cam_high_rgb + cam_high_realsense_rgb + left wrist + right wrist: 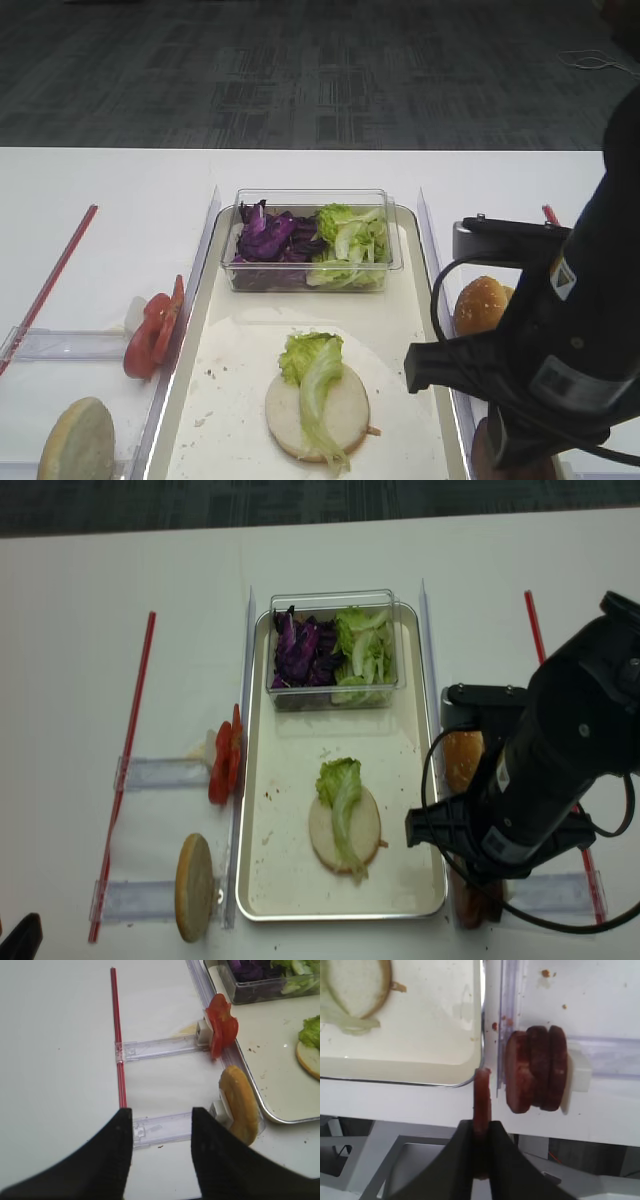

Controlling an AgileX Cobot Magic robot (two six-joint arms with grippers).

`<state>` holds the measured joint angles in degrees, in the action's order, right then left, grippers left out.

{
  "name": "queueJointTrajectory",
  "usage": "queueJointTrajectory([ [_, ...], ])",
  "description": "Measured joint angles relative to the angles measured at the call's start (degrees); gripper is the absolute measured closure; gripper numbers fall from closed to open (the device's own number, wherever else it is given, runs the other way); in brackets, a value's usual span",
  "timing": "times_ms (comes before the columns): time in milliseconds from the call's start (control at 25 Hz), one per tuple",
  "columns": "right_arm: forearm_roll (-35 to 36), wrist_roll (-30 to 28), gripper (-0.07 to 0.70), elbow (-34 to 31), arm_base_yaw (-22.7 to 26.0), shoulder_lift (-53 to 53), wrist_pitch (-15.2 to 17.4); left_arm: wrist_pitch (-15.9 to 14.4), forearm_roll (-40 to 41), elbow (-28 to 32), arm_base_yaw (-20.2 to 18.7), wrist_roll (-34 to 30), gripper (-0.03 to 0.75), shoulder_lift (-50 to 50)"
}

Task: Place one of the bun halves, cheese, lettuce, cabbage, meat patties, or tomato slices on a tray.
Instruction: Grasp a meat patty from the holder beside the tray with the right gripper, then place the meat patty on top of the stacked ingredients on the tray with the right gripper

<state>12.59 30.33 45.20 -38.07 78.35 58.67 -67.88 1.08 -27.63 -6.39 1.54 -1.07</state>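
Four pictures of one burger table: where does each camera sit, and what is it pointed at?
Exterior high: across the table, angled down at the tray; the right arm fills the right.
Realsense high: straight overhead; same arm.
Right wrist: on the right arm; its end effector pinches a meat patty beside the patty stack.
Left wrist: on the left arm; open end effector above the white table.
Shared: both high views show the bun half with lettuce.

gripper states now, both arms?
Left gripper: open, holding nothing, above the white table.
Right gripper: shut on a meat patty, held on edge beside the tray.
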Motion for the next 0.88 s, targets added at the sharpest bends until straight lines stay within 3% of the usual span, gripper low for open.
queueJointTrajectory([
  [240,5.19,-3.67,0.54,0.0,0.0,-0.36,-2.49,0.0,0.0,0.0,0.0,0.0,0.445,0.0],
  [680,14.59,-11.86,0.54,0.0,0.0,-0.36,-16.82,0.0,0.0,0.0,0.0,0.0,0.445,0.0],
  [880,20.1,-18.32,0.54,0.0,0.0,3.4,-19.42,0.0,0.0,0.0,0.0,0.0,0.445,0.0],
])
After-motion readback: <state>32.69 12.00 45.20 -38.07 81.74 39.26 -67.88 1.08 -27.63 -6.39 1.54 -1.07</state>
